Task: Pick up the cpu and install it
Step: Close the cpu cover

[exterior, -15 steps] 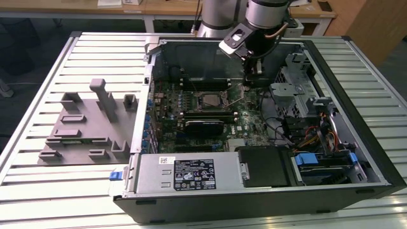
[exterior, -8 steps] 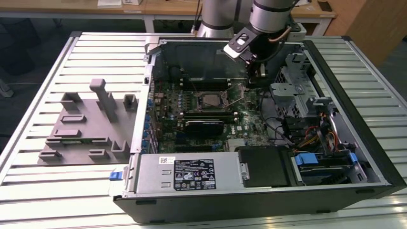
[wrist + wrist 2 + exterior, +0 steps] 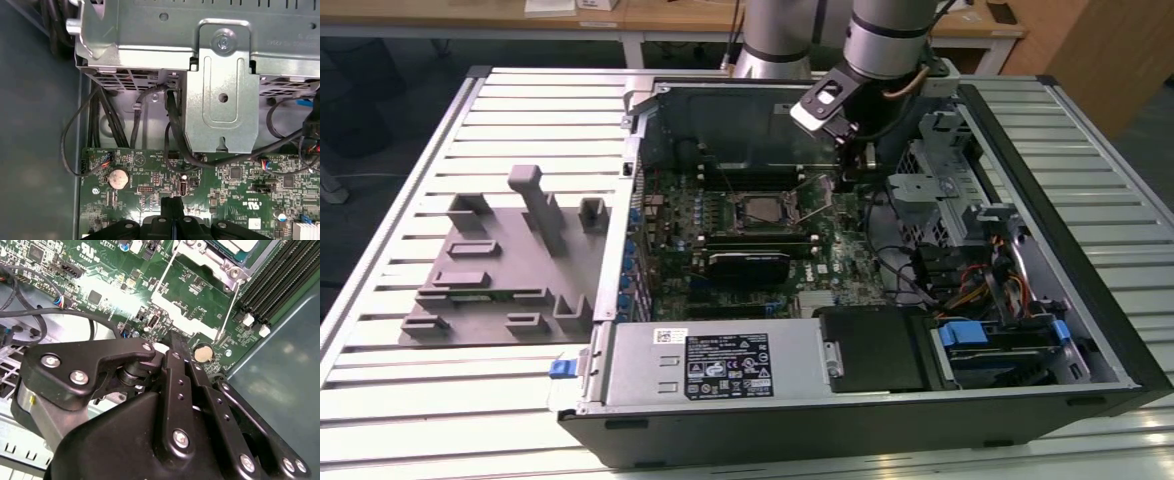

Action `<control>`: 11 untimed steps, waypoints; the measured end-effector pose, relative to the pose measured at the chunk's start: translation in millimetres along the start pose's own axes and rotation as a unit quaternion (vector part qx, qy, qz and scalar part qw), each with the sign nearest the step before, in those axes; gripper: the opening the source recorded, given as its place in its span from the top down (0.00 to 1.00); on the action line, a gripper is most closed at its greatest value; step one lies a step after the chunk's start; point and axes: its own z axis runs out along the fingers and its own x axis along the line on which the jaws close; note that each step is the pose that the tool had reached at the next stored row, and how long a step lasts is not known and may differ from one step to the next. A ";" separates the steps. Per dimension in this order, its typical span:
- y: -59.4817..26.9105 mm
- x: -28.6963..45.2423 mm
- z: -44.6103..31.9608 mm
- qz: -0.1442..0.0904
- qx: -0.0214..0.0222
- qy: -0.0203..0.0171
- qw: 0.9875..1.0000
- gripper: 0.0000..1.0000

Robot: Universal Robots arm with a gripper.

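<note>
Slatted metal table [image 3: 387, 200], open black computer case [image 3: 854, 430] lying on it, grey moulded fixture tray [image 3: 480, 290] beside the case on the exterior view's left. No chip visible in the tray.

Status: the cpu [image 3: 761, 208], a pale silver square chip, sits inside the socket on the green motherboard [image 3: 841, 270], so pick and place look done. In the second wrist view the thin wire socket levers [image 3: 163, 277] stand off the board, so I judge the latch not locked down.

Black gripper [image 3: 172, 207] is low over the board, near the socket on the exterior view's right, apart from the chip. Jaws pressed together, nothing between them.

Clearance is tight. Silver sheet-metal drive cage [image 3: 222, 100] with black cables [image 3: 175, 130] hanging below it is close on one side, the grey-blue case wall [image 3: 35, 125] on another. Black memory slots [image 3: 280, 285] run just beside the socket. Silver coin cell [image 3: 118, 177] sits near the tips. Open room is straight up.
</note>
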 end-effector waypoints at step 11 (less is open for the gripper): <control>-2.7 0.0 0.6 0.000 0.000 0.000 1.000 0.89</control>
